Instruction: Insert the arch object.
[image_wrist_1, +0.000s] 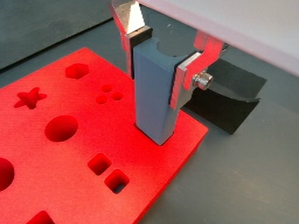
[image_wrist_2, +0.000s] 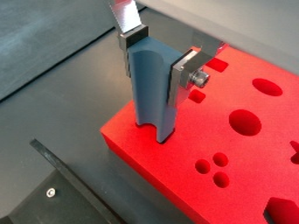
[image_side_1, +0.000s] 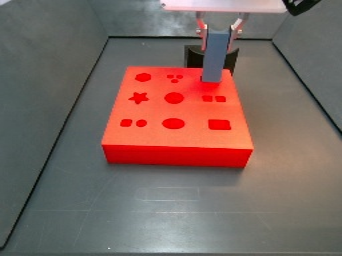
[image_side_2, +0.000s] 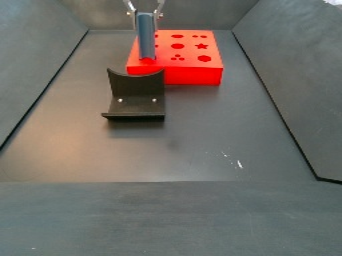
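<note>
My gripper (image_wrist_1: 163, 57) is shut on the arch object (image_wrist_1: 156, 96), a tall blue-grey bar held upright between the silver fingers (image_wrist_1: 187, 74). In a wrist view (image_wrist_2: 152, 96) its lower end shows a semicircular notch. That end sits at the top face of the red board (image_wrist_1: 70, 175), close to one corner. I cannot tell whether it touches the board or is in a hole. In both side views the gripper (image_side_1: 214, 35) (image_side_2: 143, 18) holds the bar (image_side_1: 213, 62) (image_side_2: 142, 40) over the board's corner (image_side_1: 174, 150) nearest the fixture.
The board has star, round, oval and square holes (image_side_1: 174, 98). The dark fixture (image_side_2: 134, 95) stands on the grey floor just off the board, and shows in both wrist views (image_wrist_1: 228, 101) (image_wrist_2: 70, 188). Dark walls (image_side_1: 54, 120) bound the floor.
</note>
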